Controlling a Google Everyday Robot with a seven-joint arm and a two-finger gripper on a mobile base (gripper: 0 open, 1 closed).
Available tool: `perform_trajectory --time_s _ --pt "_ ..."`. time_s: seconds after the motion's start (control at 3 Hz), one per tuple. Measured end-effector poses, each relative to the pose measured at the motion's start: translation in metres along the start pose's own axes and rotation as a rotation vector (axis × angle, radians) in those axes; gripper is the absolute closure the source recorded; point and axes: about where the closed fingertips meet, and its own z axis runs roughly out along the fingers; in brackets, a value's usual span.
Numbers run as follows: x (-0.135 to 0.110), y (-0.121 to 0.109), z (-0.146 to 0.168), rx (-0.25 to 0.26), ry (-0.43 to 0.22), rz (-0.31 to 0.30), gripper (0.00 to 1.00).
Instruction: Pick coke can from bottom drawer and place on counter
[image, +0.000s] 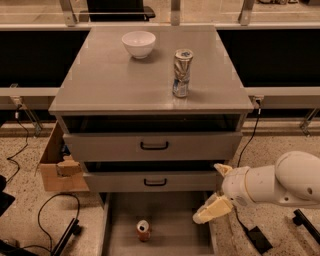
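The coke can (143, 230), red-orange with a silver top, stands upright on the floor of the open bottom drawer (170, 240). The counter (125, 80) is the grey cabinet top above. My gripper (213, 198) is at the end of the white arm coming in from the right. It hangs over the right side of the bottom drawer, to the right of the can and above it, apart from it. One cream finger (212, 210) points down-left and another (223, 169) points up; they stand spread apart and hold nothing.
A white bowl (138, 43) and a dented silver-and-blue can (182, 73) stand on the counter. Two upper drawers with black handles (154, 146) are slightly open. A cardboard box (57, 167) sits left of the cabinet. Cables lie on the speckled floor.
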Motion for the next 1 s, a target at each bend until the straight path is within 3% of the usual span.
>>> perform_trajectory --time_s 0.33,0.67,1.0 --pt "-0.002 0.005 0.018 -0.020 -0.039 -0.015 0.00" --pt "0.004 0.019 0.065 -0.042 -0.144 -0.046 0.00" --pt "0.018 0.025 0.138 -0.056 -0.293 -0.138 0.00"
